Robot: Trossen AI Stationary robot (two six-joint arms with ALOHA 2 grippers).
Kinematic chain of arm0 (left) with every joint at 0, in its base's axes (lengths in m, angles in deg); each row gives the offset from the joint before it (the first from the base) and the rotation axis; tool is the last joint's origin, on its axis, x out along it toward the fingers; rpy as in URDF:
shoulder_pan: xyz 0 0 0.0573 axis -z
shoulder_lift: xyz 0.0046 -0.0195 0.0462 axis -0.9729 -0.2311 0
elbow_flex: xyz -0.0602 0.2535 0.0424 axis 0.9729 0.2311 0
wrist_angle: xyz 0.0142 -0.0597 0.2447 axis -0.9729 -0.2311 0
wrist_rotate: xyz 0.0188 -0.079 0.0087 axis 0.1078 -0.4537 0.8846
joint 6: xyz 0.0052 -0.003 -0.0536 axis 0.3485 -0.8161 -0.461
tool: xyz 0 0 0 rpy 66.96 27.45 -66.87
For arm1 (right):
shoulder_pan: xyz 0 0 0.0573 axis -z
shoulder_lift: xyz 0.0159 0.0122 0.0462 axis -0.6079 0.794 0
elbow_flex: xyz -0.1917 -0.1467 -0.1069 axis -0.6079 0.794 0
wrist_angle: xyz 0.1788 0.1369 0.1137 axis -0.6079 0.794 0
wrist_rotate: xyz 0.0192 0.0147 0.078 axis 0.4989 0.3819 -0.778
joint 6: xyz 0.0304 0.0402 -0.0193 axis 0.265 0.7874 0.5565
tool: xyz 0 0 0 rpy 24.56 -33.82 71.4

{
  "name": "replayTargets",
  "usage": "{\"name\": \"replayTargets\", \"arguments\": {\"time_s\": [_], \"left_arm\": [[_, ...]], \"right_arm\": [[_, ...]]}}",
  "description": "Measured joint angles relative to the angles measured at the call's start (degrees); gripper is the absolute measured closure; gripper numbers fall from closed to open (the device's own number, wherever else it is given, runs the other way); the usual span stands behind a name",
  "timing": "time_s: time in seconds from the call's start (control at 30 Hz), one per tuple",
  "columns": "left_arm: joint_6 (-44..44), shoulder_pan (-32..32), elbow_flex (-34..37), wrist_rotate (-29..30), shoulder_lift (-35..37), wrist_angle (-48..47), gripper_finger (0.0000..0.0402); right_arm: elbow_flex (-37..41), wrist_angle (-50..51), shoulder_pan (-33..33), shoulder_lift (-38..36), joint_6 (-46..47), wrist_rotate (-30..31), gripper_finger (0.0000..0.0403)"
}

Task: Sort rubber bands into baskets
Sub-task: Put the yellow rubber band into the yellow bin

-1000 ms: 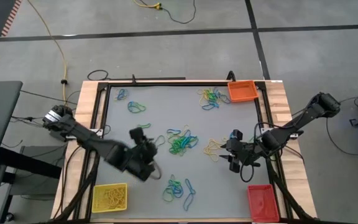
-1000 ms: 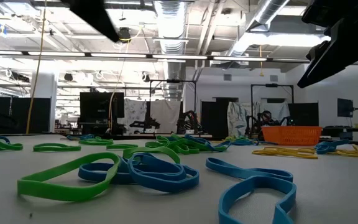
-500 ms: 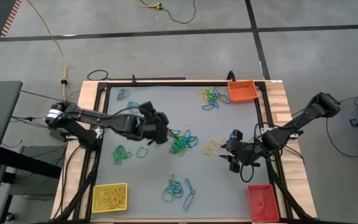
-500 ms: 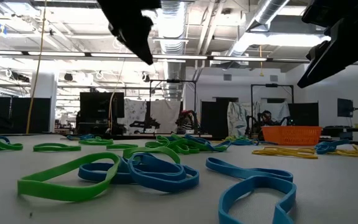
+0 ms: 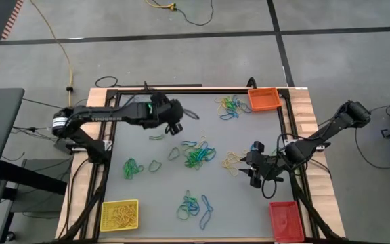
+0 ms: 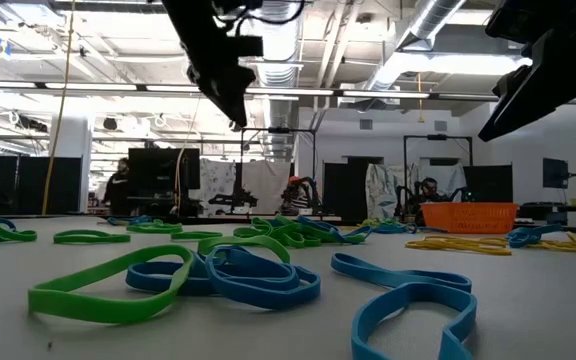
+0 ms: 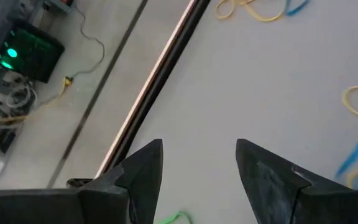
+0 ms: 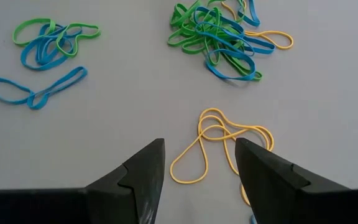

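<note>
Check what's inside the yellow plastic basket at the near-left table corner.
The yellow plastic basket holds a tangle of thin yellow rubber bands across most of its floor. No other colour shows. Anything beneath that tangle is covered.

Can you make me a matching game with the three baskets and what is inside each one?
Things:
1. yellow basket
2. orange basket
3. red basket

What is inside:
A. nothing, near the right arm
B. yellow bands
C. nothing, at the far corner

Pairs: 1-B, 2-C, 3-A
</note>
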Motion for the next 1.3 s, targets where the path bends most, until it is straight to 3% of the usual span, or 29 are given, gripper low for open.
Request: {"name": "replayTargets", "arguments": {"time_s": [0.53, 0.77, 1.3], "left_arm": [[2.3, -22.2, 0.0, -11.9, 0.0, -0.1, 0.0209], [2.0, -30.6, 0.2, -13.6, 0.0, -2.9, 0.0209], [-2.0, -44.6, 12.4, -22.2, 0.0, -2.5, 0.0209]], "right_arm": [[0.0, 0.0, 0.0, 0.0, 0.0, 0.0, 0.0179], [0.0, 0.0, 0.0, 0.0, 0.0, 0.0, 0.0179], [0.0, 0.0, 0.0, 0.0, 0.0, 0.0, 0.0179]]}}
